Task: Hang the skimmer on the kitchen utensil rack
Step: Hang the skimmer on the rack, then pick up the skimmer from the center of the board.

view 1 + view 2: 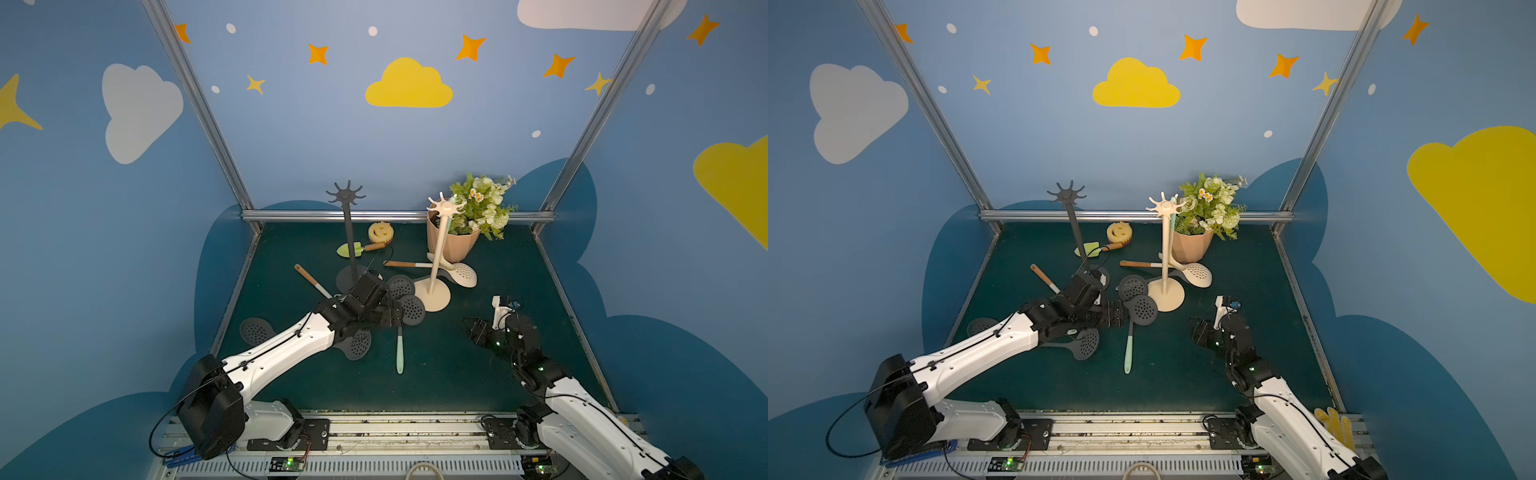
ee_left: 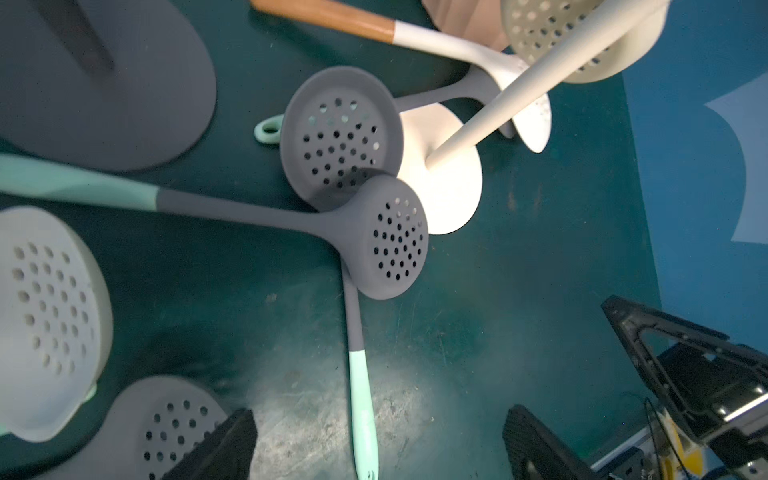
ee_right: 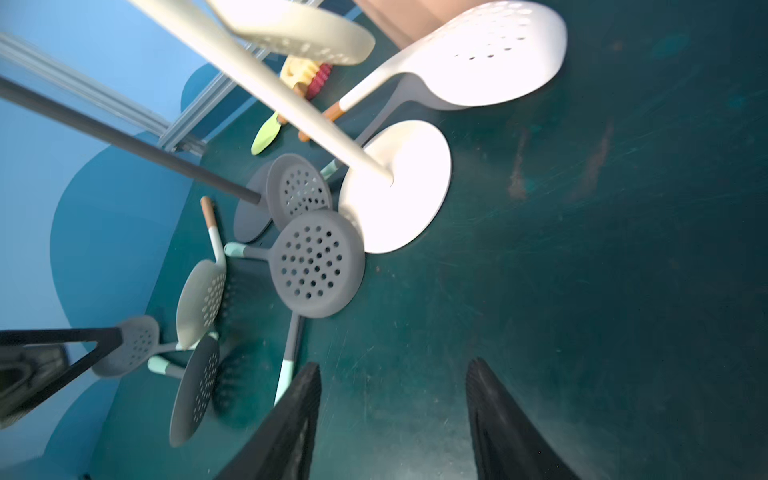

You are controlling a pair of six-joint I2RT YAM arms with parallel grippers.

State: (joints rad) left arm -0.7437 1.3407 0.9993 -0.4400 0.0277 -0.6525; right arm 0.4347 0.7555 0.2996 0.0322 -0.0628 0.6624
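Observation:
Several grey skimmers lie on the green mat. The mint handle of one skimmer (image 2: 363,415) (image 1: 400,353) lies between the wide-apart fingers of my left gripper (image 2: 376,449) (image 1: 392,318), which is open and not touching it. Its grey shaft runs under two overlapping perforated heads (image 1: 411,309) beside the cream rack's base (image 1: 434,295). That cream rack (image 1: 438,249) and a dark grey rack (image 1: 348,232) stand upright behind them. My right gripper (image 3: 395,415) (image 1: 471,328) hangs open over bare mat, to the right of the cream base, holding nothing.
More grey skimmers (image 1: 255,330) (image 1: 357,345) lie under my left arm. White skimmers with wooden handles (image 1: 463,274) (image 1: 309,278) lie near the racks. A flower pot (image 1: 453,243), a yellow sponge (image 1: 380,232) and a green trowel (image 1: 349,249) sit at the back.

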